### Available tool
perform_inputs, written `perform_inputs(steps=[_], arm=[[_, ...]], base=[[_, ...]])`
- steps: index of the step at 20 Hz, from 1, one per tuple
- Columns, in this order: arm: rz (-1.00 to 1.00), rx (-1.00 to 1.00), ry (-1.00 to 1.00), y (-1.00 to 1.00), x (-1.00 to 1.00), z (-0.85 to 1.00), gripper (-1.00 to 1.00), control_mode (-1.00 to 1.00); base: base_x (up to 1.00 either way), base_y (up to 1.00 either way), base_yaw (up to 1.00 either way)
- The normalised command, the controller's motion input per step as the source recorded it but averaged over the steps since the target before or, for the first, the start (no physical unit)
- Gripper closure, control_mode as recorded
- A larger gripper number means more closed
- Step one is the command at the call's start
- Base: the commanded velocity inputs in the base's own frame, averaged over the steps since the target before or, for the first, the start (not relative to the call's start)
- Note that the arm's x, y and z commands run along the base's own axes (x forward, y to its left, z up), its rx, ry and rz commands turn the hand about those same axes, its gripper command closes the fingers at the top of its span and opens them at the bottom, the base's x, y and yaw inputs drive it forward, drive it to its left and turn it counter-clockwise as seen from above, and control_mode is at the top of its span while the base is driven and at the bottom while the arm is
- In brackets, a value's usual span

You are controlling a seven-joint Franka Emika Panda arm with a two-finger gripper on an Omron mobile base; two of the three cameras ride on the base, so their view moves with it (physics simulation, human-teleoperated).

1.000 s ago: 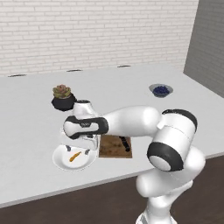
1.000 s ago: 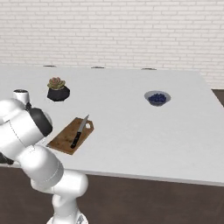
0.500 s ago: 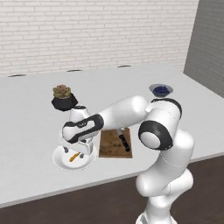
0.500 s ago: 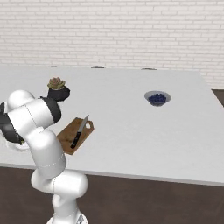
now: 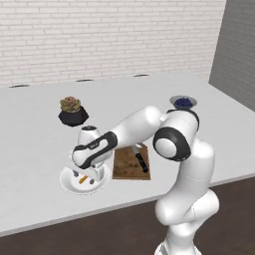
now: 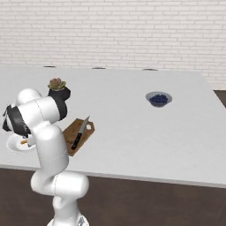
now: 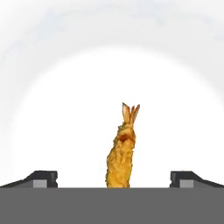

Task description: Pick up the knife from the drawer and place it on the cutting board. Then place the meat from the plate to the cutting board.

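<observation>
The orange-brown meat (image 7: 121, 153) lies on the white plate (image 7: 65, 109), between my gripper's (image 7: 114, 179) two wide-apart fingertips (image 7: 43, 178). The gripper is open and points down just above the plate. From the left base, the gripper (image 5: 84, 175) hovers over the meat (image 5: 83, 180) on the plate (image 5: 67, 179) near the counter's front edge. The knife (image 5: 141, 159) rests on the brown cutting board (image 5: 127, 167), just right of the plate. From the right base, the knife (image 6: 80, 132) lies on the board (image 6: 70, 137), and the plate (image 6: 15, 145) peeks out behind my arm. The drawer is out of view.
A potted succulent (image 5: 71, 110) stands behind the plate. A small bowl of blue berries (image 5: 183, 102) sits at the far right of the white counter (image 5: 35, 129). A brick wall runs along the back.
My arm has swung and lowered the hand over the plate, and the open fingers now sit on either side of the meat. The knife and board have not moved.
</observation>
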Motion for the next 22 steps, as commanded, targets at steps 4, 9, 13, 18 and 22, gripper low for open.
perform_inputs(steps=[4, 9, 13, 18, 22], arm=[[-0.08, -0.02, -0.06, 0.04, 0.12, -0.22, -1.0, -1.0], [-0.05, -0.02, -0.09, 0.0, 0.0, -0.45, -1.0, -1.0], [-0.02, -0.01, -0.12, -0.01, 0.0, -0.54, 1.0, -1.0], [0.0, 0.0, -0.07, -0.21, 0.0, -0.35, 1.0, -1.0], [0.0, 0.0, -0.06, -0.39, -0.07, -0.22, 1.0, -1.0]], base=[[0.0, 0.0, 0.0], [0.0, 0.0, 0.0], [0.0, 0.0, 0.0], [0.0, 0.0, 0.0], [0.0, 0.0, 0.0]])
